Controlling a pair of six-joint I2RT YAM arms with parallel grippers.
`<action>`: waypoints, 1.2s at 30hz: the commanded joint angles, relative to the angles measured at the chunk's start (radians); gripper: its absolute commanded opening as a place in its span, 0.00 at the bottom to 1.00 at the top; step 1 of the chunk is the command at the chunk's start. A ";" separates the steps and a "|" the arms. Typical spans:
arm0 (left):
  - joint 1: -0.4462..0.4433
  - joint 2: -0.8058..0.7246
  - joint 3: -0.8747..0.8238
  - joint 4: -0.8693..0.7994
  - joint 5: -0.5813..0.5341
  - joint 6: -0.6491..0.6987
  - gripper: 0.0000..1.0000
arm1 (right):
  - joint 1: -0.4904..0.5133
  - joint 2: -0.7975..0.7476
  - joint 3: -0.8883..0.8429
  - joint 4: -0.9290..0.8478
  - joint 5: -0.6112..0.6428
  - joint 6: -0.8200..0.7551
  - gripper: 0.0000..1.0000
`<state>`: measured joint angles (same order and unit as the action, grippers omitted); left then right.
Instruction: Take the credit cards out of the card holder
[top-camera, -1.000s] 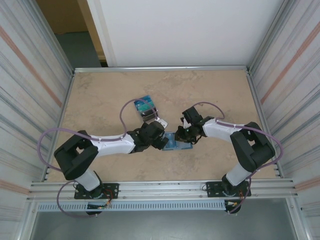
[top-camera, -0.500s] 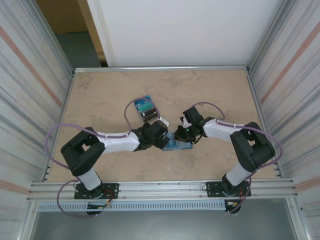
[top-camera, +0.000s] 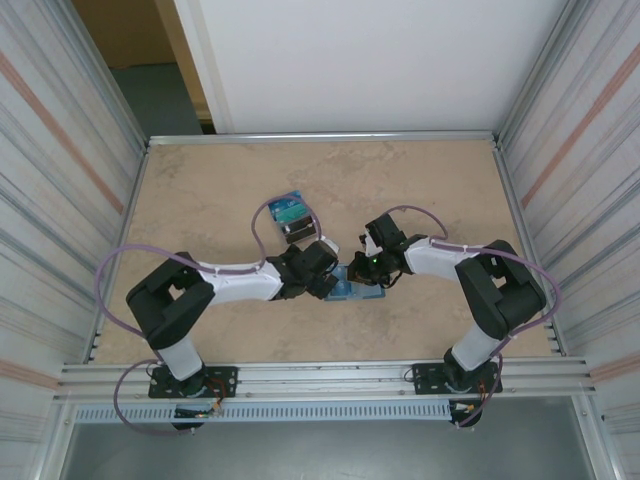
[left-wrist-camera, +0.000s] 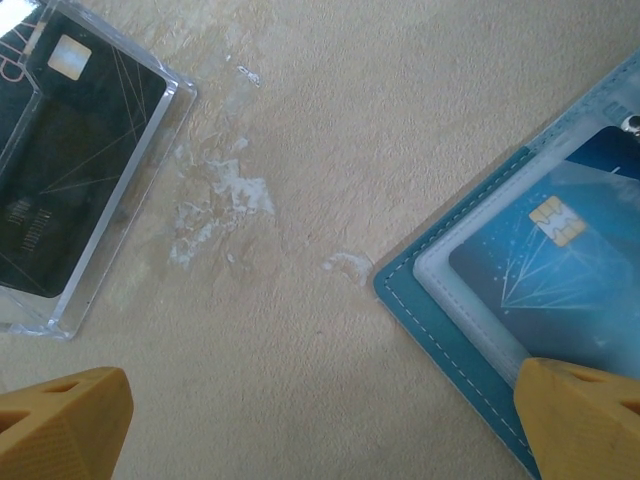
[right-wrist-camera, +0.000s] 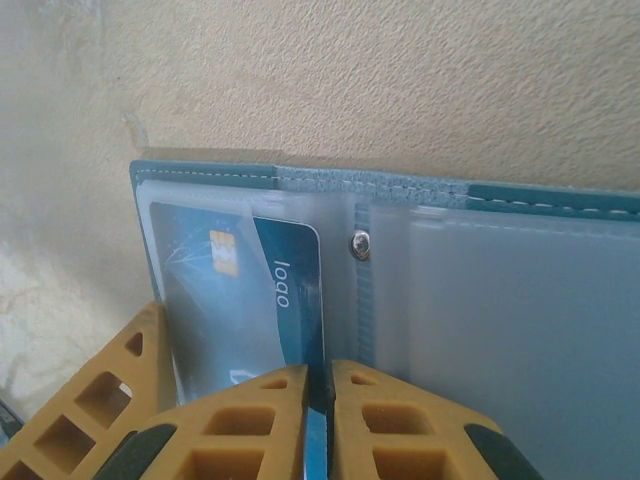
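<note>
The card holder (top-camera: 353, 289) lies open on the table between both arms, teal with frosted pockets (right-wrist-camera: 500, 300) and a snap (right-wrist-camera: 359, 243). A blue credit card (right-wrist-camera: 285, 290) with a gold chip sticks partly out of its left pocket. My right gripper (right-wrist-camera: 318, 400) is shut on that card's edge. My left gripper (left-wrist-camera: 320, 425) is open at the holder's left end (left-wrist-camera: 440, 310); one yellow fingertip (left-wrist-camera: 585, 415) rests over the holder's corner beside the blue card (left-wrist-camera: 570, 280), the other (left-wrist-camera: 60, 420) over bare table.
A clear case holding a dark card (left-wrist-camera: 80, 170) lies on the table left of the holder. It also holds blue-green cards (top-camera: 290, 214) and lies behind the left gripper. Metal walls ring the table (top-camera: 200, 190).
The left arm's elbow has shifted right while its gripper stayed at the holder's left end. The right gripper has stayed at the holder, its jaws slightly tighter on the card.
</note>
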<state>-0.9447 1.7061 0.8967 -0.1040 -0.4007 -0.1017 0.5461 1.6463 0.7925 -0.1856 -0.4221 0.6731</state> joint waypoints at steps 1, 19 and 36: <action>-0.009 0.024 0.031 -0.057 -0.025 0.019 0.99 | -0.009 0.019 -0.024 0.014 -0.028 0.011 0.14; -0.008 0.056 0.068 -0.135 -0.020 0.019 0.99 | -0.053 -0.018 -0.097 0.166 -0.169 0.056 0.15; -0.009 0.056 0.082 -0.150 -0.030 0.014 0.98 | -0.075 -0.027 -0.114 0.158 -0.159 0.042 0.00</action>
<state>-0.9447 1.7412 0.9619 -0.2131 -0.4137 -0.0925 0.4770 1.6348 0.6952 -0.0223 -0.5770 0.7078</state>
